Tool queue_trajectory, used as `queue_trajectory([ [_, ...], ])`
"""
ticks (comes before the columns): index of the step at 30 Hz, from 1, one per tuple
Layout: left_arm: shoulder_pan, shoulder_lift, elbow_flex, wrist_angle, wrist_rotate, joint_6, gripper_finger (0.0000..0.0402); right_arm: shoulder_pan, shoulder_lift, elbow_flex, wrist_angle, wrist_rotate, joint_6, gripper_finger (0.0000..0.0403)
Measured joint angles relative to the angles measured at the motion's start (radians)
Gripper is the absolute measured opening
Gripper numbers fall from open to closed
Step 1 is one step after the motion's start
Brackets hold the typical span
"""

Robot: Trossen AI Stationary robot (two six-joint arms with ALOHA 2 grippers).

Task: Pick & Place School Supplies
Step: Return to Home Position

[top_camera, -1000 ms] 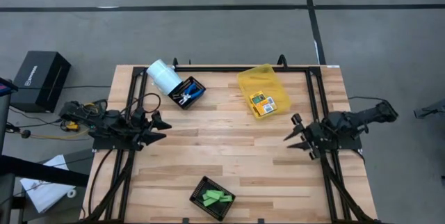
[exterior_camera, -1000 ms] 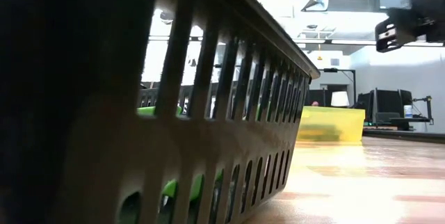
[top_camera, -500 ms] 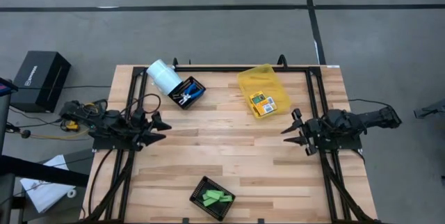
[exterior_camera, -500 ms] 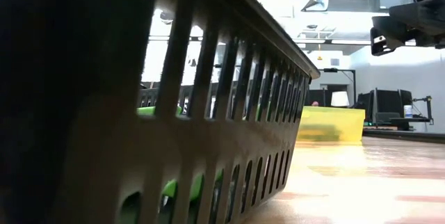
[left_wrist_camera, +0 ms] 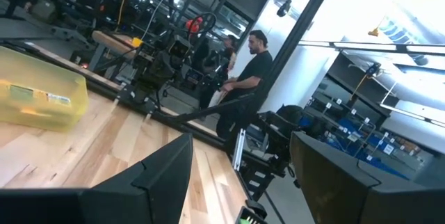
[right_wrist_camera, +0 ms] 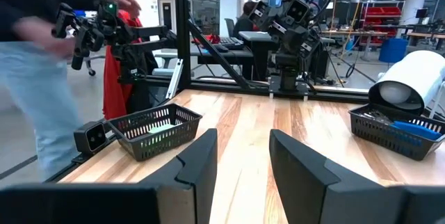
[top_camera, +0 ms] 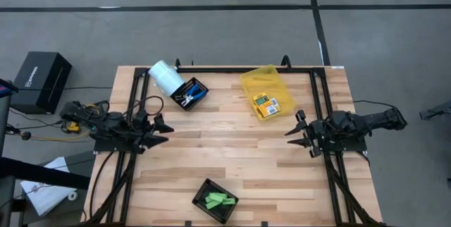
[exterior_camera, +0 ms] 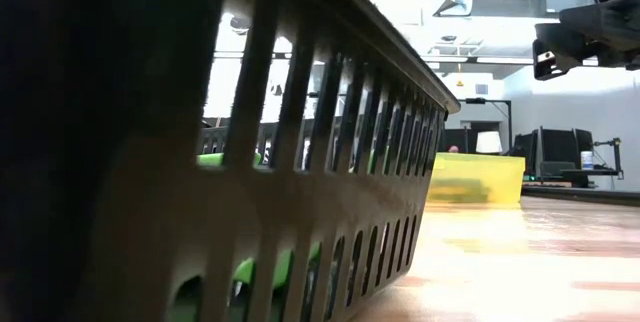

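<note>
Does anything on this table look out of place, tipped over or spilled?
Only the white cylinder stands out: it lies on its side at the far left corner, against the black tray with the scissors. Nothing looks spilled. The left claw and right claw wait open at the sides of the table.

White cylinder beside black tray; yellow bin apart.

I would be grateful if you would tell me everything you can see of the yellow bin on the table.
The yellow bin is a translucent plastic box, rectangular and open-topped. It stands askew on the wooden table, near the top edge in the high view and right of the middle. Yellow-orange packs with green-white labels lie in its end nearer the table's middle. Nothing else touches it.
</note>
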Motion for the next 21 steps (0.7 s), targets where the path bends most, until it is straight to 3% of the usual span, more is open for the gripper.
queue_trajectory([
  [21, 0.000, 0.118, 0.000, 0.008, 0.000, 0.000, 0.0237, 0.000, 0.000, 0.000, 0.000, 0.000, 0.000, 0.0123],
])
